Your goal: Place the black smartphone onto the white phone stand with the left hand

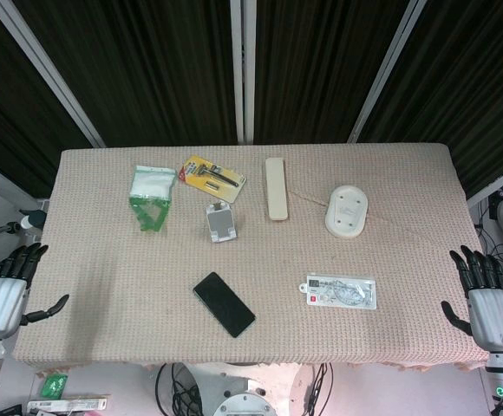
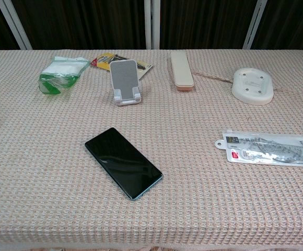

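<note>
The left robot hand (image 1: 4, 290) hovers off the near-left corner of the surface (image 1: 104, 286), fingers spread and holding nothing; the right robot hand (image 1: 486, 299) waits the same way off the near-right corner. The black smartphone (image 1: 224, 303) lies flat and diagonal near the front edge, well apart from both. The white phone stand (image 2: 125, 82) sits upright farther back, empty. The reach has not begun, it seems. Next, the left robot hand must cross bare cloth to the phone and grip its long edges. That path looks open; around the stand, a green-and-white packet (image 2: 60, 74) and a yellow carded tool (image 1: 211, 176) crowd the far side.
</note>
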`<action>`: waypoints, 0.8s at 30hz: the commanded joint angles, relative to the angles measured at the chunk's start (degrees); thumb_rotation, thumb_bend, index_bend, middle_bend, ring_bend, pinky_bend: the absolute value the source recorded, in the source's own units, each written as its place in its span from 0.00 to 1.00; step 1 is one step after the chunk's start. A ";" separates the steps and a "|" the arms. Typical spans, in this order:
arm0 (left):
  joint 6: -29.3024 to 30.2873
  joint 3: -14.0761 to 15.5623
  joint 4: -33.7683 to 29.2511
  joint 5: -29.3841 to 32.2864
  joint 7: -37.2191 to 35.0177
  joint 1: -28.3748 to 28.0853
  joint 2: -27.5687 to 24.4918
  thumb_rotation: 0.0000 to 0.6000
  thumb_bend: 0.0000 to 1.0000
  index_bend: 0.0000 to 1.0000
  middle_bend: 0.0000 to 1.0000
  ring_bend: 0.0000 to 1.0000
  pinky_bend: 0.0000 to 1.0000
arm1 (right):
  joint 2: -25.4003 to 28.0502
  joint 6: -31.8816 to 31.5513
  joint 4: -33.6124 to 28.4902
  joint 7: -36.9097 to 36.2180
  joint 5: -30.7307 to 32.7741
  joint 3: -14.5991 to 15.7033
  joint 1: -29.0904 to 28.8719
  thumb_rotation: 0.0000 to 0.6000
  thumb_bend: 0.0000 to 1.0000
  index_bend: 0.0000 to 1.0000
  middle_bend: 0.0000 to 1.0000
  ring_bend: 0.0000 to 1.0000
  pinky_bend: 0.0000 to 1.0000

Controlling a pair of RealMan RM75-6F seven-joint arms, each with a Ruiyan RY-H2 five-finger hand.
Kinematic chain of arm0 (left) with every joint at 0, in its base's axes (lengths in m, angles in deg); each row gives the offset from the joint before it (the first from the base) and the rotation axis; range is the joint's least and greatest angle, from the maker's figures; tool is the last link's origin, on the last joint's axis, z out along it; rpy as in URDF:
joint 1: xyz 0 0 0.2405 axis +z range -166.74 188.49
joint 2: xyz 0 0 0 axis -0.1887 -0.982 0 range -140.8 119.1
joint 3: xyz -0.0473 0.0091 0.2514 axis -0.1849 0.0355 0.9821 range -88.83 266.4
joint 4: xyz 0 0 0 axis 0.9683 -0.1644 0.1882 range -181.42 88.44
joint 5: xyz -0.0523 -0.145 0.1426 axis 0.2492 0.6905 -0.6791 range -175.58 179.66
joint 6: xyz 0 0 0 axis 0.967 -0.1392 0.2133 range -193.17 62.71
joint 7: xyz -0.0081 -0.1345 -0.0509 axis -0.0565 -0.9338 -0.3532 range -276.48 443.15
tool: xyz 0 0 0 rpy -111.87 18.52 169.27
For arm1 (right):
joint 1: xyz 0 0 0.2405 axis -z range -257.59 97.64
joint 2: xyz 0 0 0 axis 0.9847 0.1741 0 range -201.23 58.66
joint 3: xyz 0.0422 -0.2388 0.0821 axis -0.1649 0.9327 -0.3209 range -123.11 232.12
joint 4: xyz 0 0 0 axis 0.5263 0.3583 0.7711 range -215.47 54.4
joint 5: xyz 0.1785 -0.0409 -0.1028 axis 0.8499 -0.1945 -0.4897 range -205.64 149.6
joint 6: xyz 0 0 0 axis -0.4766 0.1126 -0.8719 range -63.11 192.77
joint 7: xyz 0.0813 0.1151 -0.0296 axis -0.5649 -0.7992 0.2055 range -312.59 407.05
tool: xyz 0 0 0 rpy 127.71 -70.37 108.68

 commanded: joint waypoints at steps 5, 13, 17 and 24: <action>0.04 0.22 0.08 -0.28 0.02 -0.01 -0.09 0.43 0.17 0.08 0.09 0.09 0.23 | -0.03 -0.06 0.20 -0.43 0.08 0.06 0.24 1.00 0.20 0.00 0.00 0.00 0.00; -1.44 0.79 -0.50 -3.66 0.62 -2.10 -0.72 0.49 0.17 0.08 0.09 0.09 0.23 | 0.66 -0.88 0.29 -1.58 0.63 -0.40 0.80 1.00 0.20 0.00 0.00 0.00 0.00; -4.03 1.18 -1.88 -8.37 2.11 -5.60 -2.49 0.58 0.17 0.08 0.09 0.09 0.24 | 1.01 -1.48 0.36 -1.73 0.45 -0.72 0.91 1.00 0.19 0.00 0.00 0.00 0.00; -13.25 1.01 -8.09 -15.44 2.95 -14.80 -5.61 0.62 0.17 0.08 0.09 0.09 0.24 | 1.59 -2.40 -0.09 -1.62 0.87 -1.21 1.39 1.00 0.20 0.00 0.00 0.00 0.00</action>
